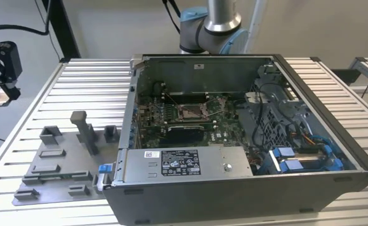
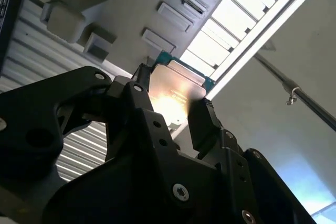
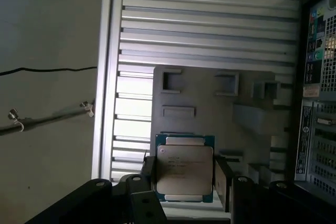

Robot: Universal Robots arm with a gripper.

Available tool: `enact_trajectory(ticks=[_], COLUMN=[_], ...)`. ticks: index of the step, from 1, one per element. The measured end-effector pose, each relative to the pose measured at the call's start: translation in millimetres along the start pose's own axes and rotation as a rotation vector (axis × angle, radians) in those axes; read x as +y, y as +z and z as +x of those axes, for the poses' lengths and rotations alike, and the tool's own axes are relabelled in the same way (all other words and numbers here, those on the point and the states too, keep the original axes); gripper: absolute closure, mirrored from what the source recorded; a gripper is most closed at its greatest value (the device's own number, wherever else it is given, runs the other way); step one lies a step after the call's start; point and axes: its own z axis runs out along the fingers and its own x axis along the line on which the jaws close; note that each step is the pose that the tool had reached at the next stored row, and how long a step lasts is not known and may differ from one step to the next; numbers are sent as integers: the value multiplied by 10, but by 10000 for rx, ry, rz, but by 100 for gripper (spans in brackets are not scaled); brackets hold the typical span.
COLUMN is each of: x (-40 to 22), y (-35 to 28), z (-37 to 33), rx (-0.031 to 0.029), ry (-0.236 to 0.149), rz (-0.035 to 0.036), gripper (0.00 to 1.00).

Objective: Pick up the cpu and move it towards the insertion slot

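2 black fingers [image 3: 222,178] of the gripper [image 3: 185,184] pinch the cpu [image 3: 184,169] by opposite edges. I'd judge that hold is chosen to keep the silvery lid and the underside free of contact, since the chip has to go flat into a socket. The claw is closed on the chip, not spread wide.

The cpu hangs in the air above the slatted table [image 3: 210,35], over the long edge where the grey fixture plate [image 3: 210,108] lies. That puts it well apart from the insertion slot [image 1: 190,111], which sits inside the open computer case [image 1: 234,188] nearer the table's middle. The slot's thin levers look splayed outward, I'd guess so a chip can come down from above.

In the first wrist view the lid faces the camera and sits square between the fingers, with the plate's recesses and blocks beyond it. In the second wrist view the cpu [image 2: 176,90] is seen at a slant. There is glare on its face, and its green rim peeks past the fingertips, so the bite of the grip is plain there.

The exterior view gives the layout: slot, case and the arm's base [image 1: 209,26] at the table's far edge. The black wrist assembly [image 1: 0,61] hangs past the table edge on the exterior view's left.
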Motion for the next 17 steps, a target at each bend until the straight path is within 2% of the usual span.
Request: enact_trajectory(ticks=[7, 12, 17], x=[0, -7, -16], y=[-20, -19, -18], z=[-7, -133, -303], rx=[2, 3, 3], ry=[-2, -1, 0], rz=[1, 0, 0], gripper=[100, 100, 100])
